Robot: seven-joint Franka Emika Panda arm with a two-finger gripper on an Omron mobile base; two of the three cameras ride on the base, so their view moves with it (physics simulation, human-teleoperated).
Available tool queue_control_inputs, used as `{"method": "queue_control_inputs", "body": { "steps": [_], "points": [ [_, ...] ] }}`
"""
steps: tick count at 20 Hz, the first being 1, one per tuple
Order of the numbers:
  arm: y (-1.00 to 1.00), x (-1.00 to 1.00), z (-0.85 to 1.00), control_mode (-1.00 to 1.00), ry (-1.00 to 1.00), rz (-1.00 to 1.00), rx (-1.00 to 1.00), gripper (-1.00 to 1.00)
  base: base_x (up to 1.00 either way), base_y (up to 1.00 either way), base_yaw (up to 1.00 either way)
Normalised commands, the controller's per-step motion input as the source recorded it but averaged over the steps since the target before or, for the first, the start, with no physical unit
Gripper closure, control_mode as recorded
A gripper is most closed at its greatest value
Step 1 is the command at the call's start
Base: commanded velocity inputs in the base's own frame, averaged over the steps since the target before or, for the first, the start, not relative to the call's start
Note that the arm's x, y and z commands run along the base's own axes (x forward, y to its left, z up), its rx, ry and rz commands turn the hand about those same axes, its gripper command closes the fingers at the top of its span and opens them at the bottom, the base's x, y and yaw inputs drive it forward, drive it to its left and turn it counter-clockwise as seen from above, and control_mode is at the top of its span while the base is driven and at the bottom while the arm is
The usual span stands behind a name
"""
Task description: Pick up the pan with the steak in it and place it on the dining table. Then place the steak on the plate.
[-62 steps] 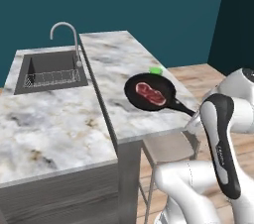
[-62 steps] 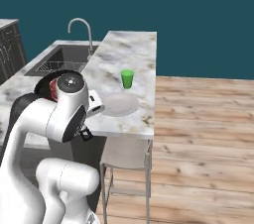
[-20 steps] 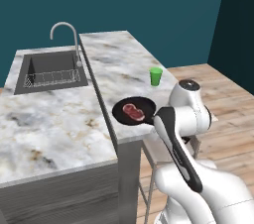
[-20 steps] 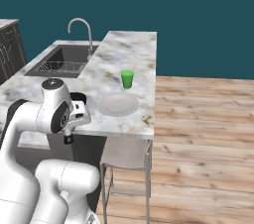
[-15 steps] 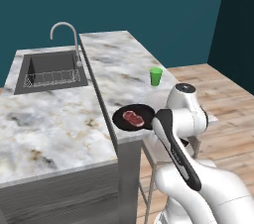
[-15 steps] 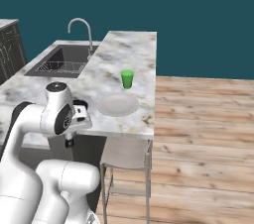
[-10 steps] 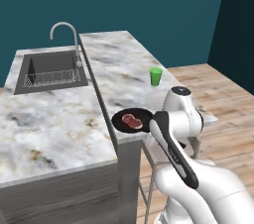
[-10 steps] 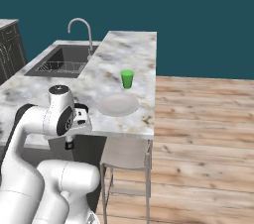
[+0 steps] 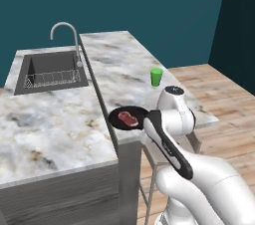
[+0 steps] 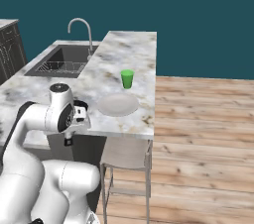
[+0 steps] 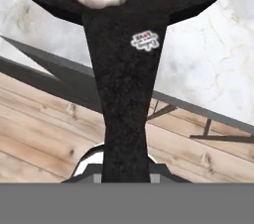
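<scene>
- Right now the tool (image 10: 74,119) is clamped shut on the long handle of the pan (image 9: 128,118), gripping it far back from the bowl, as the hand view shows the handle running straight down to the fingers.
- The pan sits at the near edge of the dining table (image 9: 124,64), which is the marble tabletop; from the left base view I cannot tell whether its base is touching the marble or hovering just above it.
- The step in hand, as I judge it, is setting the pan down on that tabletop, so the bowl should be kept level until it rests flat.
- A grip this far out on the handle gives the bowl leverage to droop, so the lowering should be slow and the wrist held steady.
- The pan wants to land a little further in from the edge, so that it does not tip off once released.
- It should also stay near the plate (image 10: 117,104), which lies just beside the green cup (image 10: 127,79), without touching either.
- The steak (image 9: 127,118) lies inside the pan, roughly at its middle; a jolt could slide it to the rim.
- The pan is round, black and shallow, with a matt, slightly rough finish and a small white label on its handle (image 11: 126,84).
- The steak is a small red slab with pale marbling and a whitish fat edge, much smaller than the pan.
</scene>
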Motion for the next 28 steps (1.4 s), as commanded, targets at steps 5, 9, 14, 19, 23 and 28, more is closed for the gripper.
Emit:
{"method": "queue_control_inputs", "body": {
  "steps": [5, 9, 14, 19, 23, 28],
  "points": [
    [-0.11, 0.46, -0.17, -1.00, 0.10, -0.01, 0.00, 1.00, 0.00, 0.00, 0.00],
    [-0.10, 0.41, -0.21, -1.00, 0.09, -0.01, 0.00, 1.00, 0.00, 0.00, 0.00],
    [-0.07, 0.11, -0.21, -1.00, 0.03, -0.02, 0.00, 1.00, 0.00, 0.00, 0.00],
    [-0.12, -0.05, -0.07, -1.00, 0.00, -0.03, 0.00, 1.00, 0.00, 0.00, 0.00],
    [-0.35, -0.12, -0.28, -1.00, 0.00, -0.10, 0.00, 1.00, 0.00, 0.00, 0.00],
    [-0.12, -0.01, -0.11, -1.00, 0.00, -0.04, 0.00, 1.00, 0.00, 0.00, 0.00]
  ]
}}
